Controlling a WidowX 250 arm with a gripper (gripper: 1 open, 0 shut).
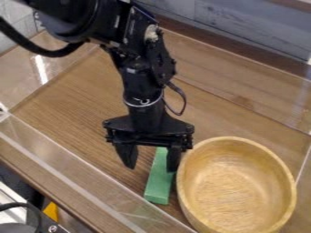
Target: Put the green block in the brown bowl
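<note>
I am holding my gripper [151, 157] pointing straight down over the wooden table [73, 100], with its two dark fingers [125, 153] spread wide and nothing clasped between them. The left finger is hanging at about nine o'clock of the green block [158, 177], and the right finger is standing over the block's far end, just beside the rim of the brown bowl [238, 187]. I cannot tell whether either fingertip is touching the block or the table.

The green block is lying flat on the table at about six o'clock from my wrist, with its long side running from the near edge of the table up toward my fingers. Its far end is sitting under my open jaws; its near end is sticking out toward the camera.

The brown bowl is sitting at three o'clock of the block, its rim right beside the block's long edge, and I cannot tell whether the two are touching. The bowl is standing upright and showing its bare wood-grain inside.

A clear wall [49, 173] is running along the near edge of the table, at about seven o'clock from the block.
</note>
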